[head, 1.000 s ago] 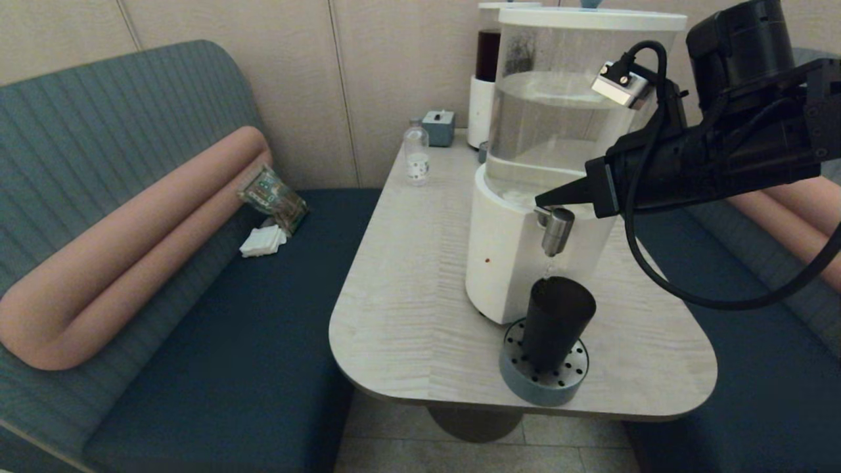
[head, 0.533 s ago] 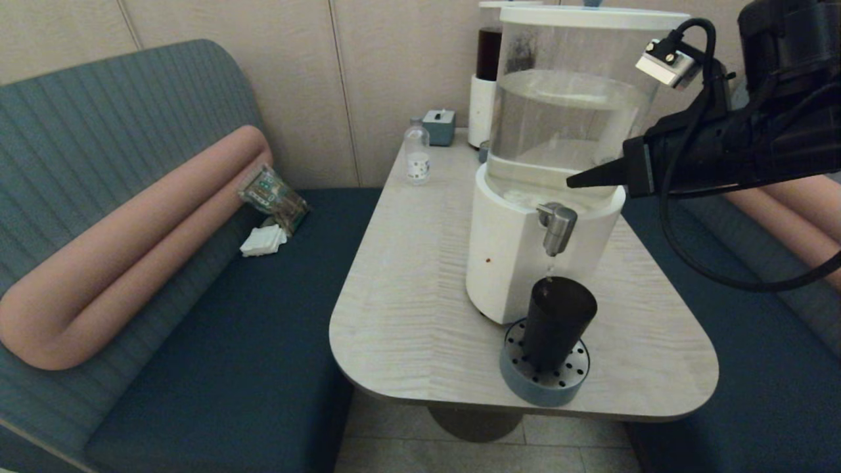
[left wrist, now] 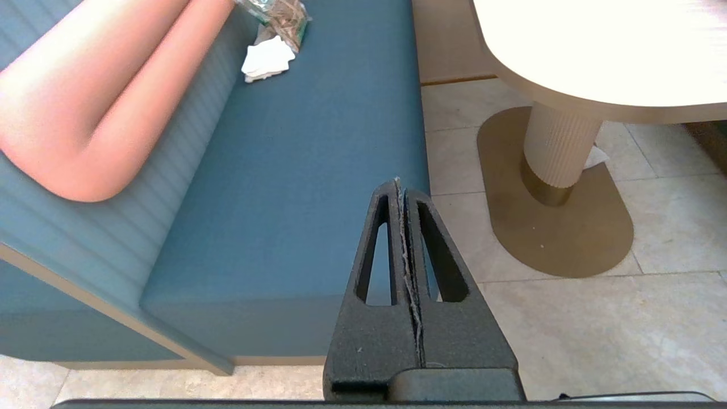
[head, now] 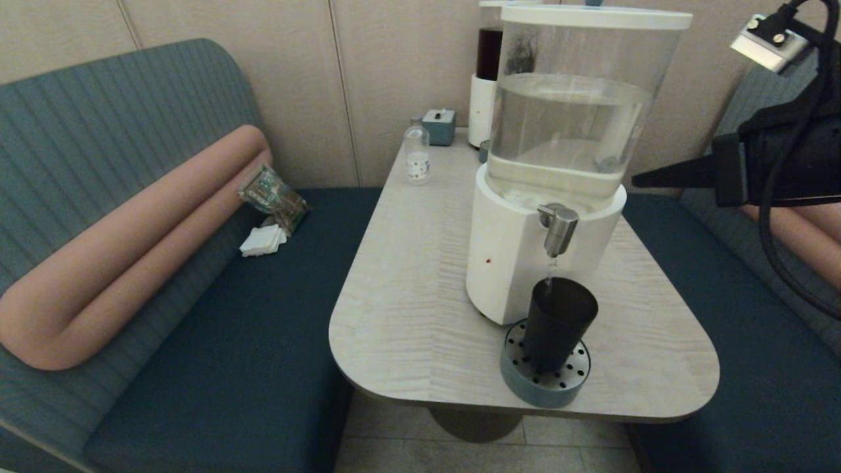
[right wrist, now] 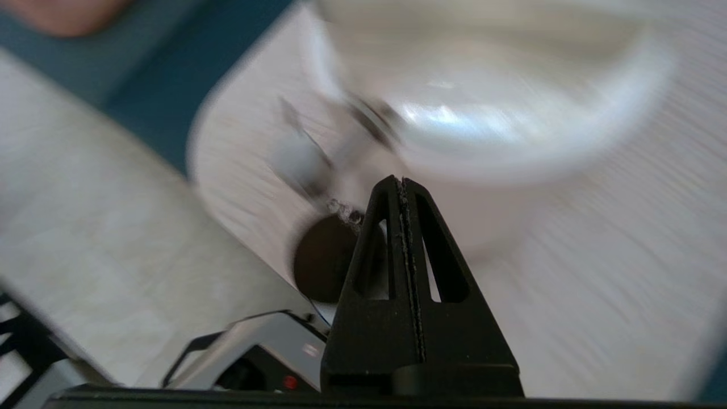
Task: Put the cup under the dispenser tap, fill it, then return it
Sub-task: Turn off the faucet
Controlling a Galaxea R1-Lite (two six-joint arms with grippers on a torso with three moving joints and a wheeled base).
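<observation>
Cup [head: 558, 322] on drip tray [head: 545, 384] under tap [head: 557, 226]; right pincer [head: 637, 177] closed, clear.

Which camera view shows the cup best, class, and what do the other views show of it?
The head view: the cup stands upright on the perforated drip tray, directly below the dispenser tap, wholly visible. The right wrist view shows only a blurred dark patch partly behind the right gripper. The left wrist view shows none of it.
</observation>
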